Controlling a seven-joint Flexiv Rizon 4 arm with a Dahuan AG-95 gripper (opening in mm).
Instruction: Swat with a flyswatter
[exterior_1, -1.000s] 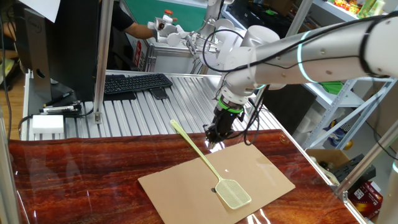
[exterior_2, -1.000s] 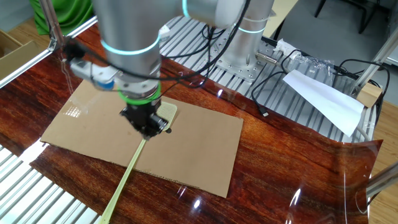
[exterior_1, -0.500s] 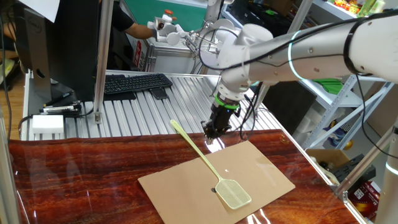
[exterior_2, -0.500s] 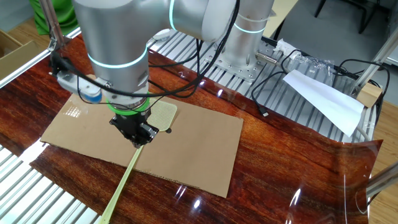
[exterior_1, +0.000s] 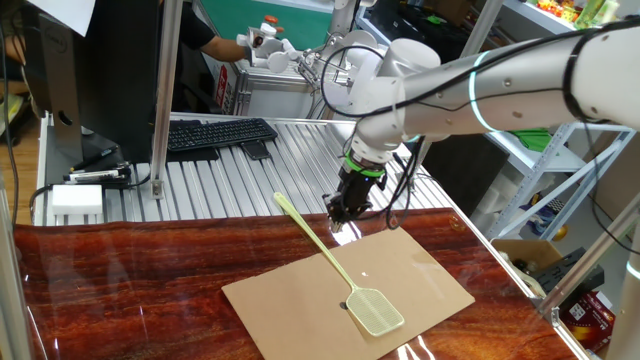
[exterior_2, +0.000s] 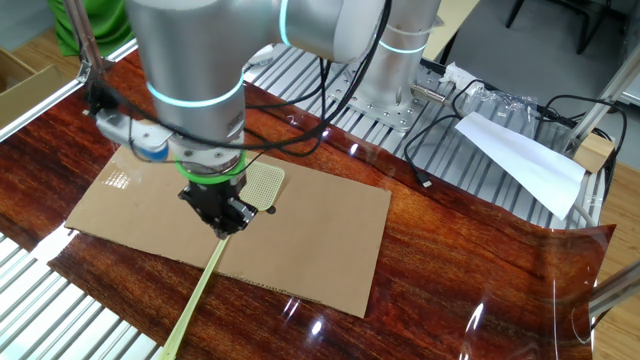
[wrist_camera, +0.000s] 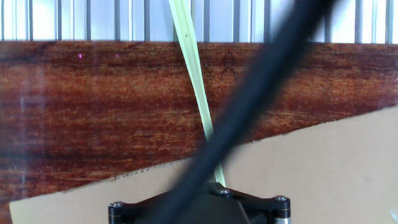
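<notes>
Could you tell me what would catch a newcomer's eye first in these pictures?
First, the big silver robot arm reaching over the table, its pincer above the far edge of the cardboard sheet. Next, the pale yellow-green flyswatter lying diagonally, its mesh head on the cardboard and its handle running out over the dark red wooden tabletop.

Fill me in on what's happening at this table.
A robot arm hangs its gripper over the wooden table, near the handle of the flyswatter. The swatter lies untouched, its mesh head on a cardboard sheet and its handle running out over the wood. The fingers are closed.
</notes>
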